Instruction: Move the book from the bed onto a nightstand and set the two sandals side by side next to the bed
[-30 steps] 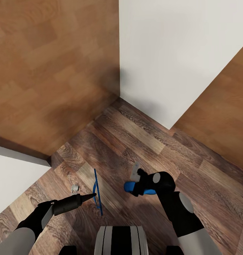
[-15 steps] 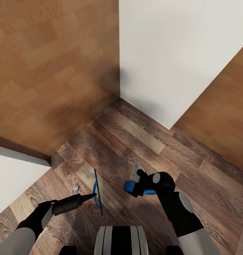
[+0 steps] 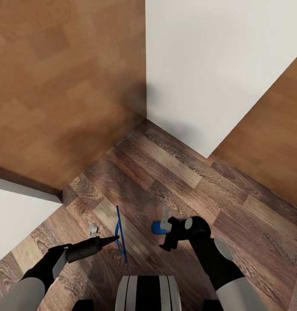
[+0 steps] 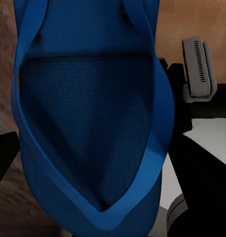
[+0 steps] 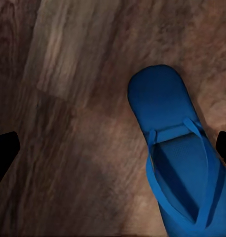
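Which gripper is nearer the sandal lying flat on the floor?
Right. The right gripper is just above the flat sandal, which lies between its finger edges in the right wrist view. The left gripper is off to the side, holding the other sandal on edge.

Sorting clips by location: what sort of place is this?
Likely an indoor room corner: a wood-plank floor, white wall, wooden panels. Two blue sandals are with the grippers.

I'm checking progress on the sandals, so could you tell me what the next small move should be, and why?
Probably lower the left gripper to set its sandal, held on edge, flat beside the other sandal, which lies on the floor below the open right gripper.
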`<state>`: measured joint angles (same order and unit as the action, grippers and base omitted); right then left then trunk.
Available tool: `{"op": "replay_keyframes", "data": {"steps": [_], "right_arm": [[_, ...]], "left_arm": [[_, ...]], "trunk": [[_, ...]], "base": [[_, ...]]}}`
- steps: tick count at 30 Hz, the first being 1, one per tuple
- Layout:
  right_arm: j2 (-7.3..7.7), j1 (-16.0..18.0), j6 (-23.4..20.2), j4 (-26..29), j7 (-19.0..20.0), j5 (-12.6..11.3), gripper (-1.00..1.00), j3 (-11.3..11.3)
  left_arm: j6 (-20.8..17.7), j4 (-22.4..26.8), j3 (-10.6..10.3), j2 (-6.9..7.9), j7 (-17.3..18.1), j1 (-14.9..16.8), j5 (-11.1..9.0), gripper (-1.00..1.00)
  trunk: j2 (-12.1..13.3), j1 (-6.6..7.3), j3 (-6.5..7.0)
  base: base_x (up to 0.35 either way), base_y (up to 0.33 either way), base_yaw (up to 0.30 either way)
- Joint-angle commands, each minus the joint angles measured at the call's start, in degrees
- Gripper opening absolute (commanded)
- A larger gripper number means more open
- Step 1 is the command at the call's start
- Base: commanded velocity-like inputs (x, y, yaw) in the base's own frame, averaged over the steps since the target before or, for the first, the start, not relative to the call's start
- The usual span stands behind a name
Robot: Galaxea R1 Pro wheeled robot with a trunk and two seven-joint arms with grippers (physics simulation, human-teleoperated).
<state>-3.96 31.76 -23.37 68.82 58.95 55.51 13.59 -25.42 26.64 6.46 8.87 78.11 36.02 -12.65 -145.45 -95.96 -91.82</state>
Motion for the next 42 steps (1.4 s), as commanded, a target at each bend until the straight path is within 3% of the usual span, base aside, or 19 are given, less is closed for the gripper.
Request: {"op": "replay_keyframes", "data": {"steps": [1, 8, 42], "right_arm": [[-0.01, 0.0, -0.4, 0.0, -0.8, 0.5, 1.00, 0.0], [0.07, 0.0, -0.4, 0.1, -4.3, 1.5, 1.00, 0.1], [0.07, 0.0, -0.4, 1.1, -4.8, 1.6, 1.00, 0.0]], "left_arm": [[-0.6, 0.0, 0.0, -0.03, 0.2, 0.0, -0.1, -1.00], [-0.6, 0.0, 0.0, -0.07, 0.2, 0.0, -0.1, -1.00], [-0.6, 0.0, 0.0, -0.01, 0.2, 0.0, -0.1, -1.00]], "trunk": [[0.0, 0.01, -0.03], [0.0, 0.01, -0.03], [0.0, 0.01, -0.03]], "base": [[0.000, 0.000, 0.000], [0.000, 0.000, 0.000], [0.000, 0.000, 0.000]]}}
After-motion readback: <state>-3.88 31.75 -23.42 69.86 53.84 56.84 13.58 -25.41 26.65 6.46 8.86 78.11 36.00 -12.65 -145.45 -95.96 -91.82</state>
